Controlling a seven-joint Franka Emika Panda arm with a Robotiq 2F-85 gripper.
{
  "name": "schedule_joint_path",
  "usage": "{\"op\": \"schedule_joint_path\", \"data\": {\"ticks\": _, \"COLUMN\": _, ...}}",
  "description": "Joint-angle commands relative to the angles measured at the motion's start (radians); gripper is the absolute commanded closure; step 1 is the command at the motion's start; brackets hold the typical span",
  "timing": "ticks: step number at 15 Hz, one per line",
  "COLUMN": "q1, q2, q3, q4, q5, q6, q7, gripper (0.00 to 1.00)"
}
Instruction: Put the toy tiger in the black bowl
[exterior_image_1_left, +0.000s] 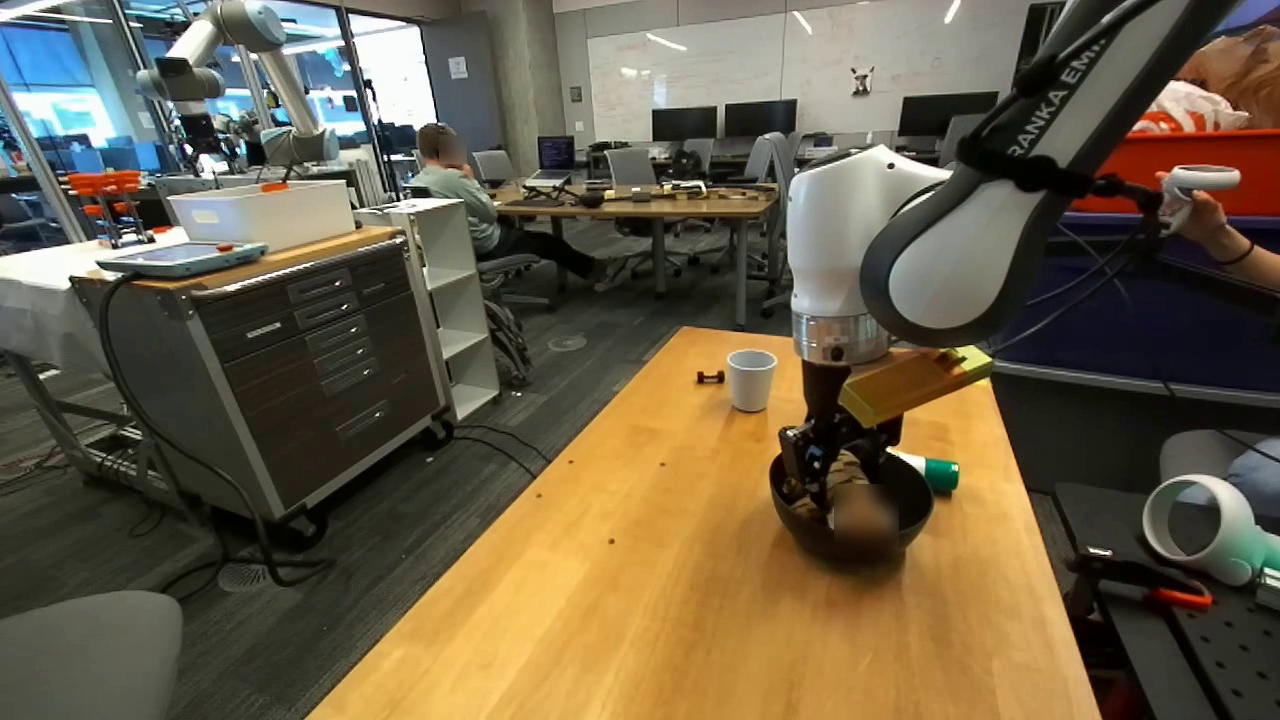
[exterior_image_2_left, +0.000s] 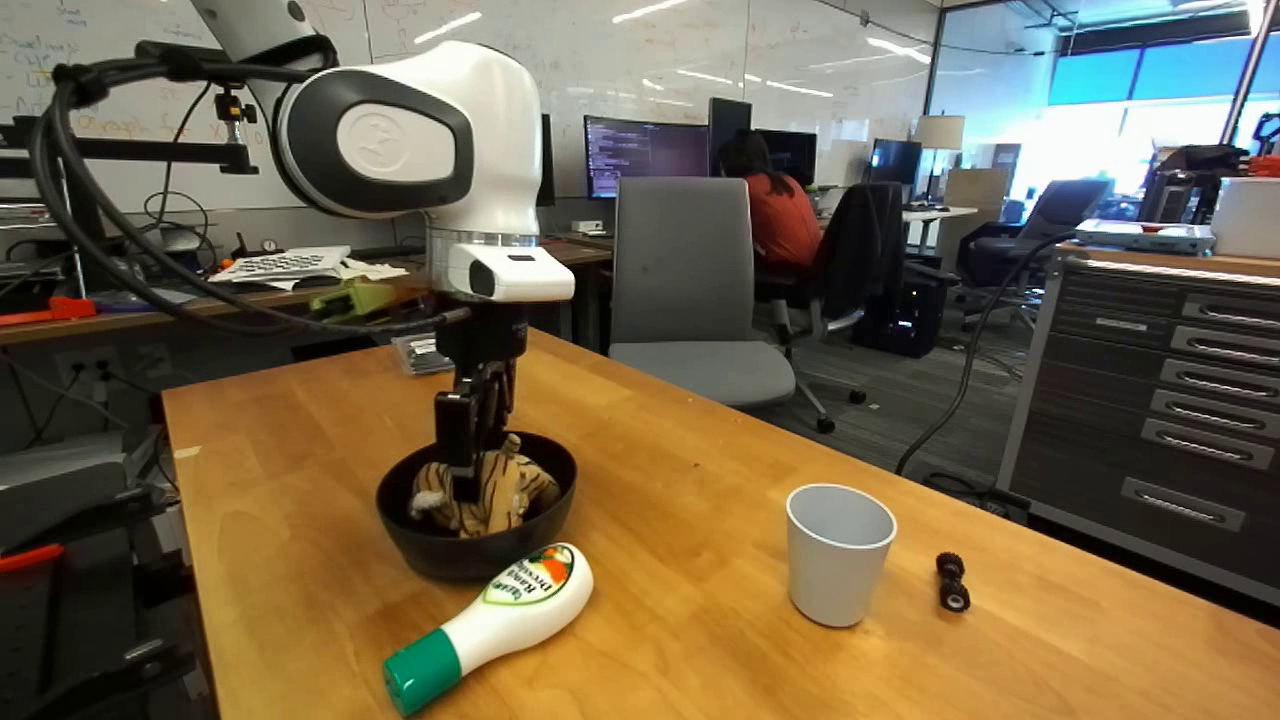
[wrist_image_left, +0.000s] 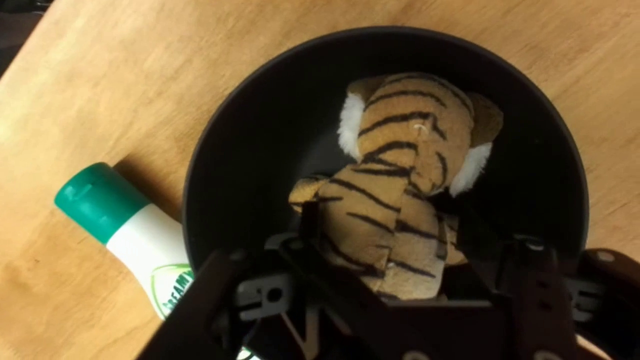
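The toy tiger, tan-orange with dark stripes and white cheek tufts, lies back-up inside the black bowl in the wrist view. The tiger and the bowl also show in an exterior view. My gripper points down into the bowl, its fingers spread on either side of the tiger's body. The left finger lies close against its side; contact is hard to tell. The gripper also shows over the bowl in an exterior view, where a blurred patch covers part of the tiger.
A white bottle with a green cap lies on the table right beside the bowl. A white cup and a small black dumbbell-shaped piece stand farther along the wooden table. A clear packet lies behind the gripper.
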Motion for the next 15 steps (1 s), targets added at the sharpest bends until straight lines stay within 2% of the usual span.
{"op": "schedule_joint_path", "data": {"ticks": 1, "q1": 0.027, "q2": -0.037, "q3": -0.014, "q4": -0.034, "q5": -0.009, "q6": 0.04, "q7": -0.017, "gripper": 0.0}}
{"op": "schedule_joint_path", "data": {"ticks": 8, "q1": 0.059, "q2": -0.088, "q3": 0.006, "q4": -0.069, "q5": 0.0, "q6": 0.079, "q7": -0.061, "gripper": 0.0}}
{"op": "schedule_joint_path", "data": {"ticks": 15, "q1": 0.064, "q2": -0.195, "q3": 0.047, "q4": -0.117, "q5": 0.014, "q6": 0.082, "q7": -0.151, "gripper": 0.0}}
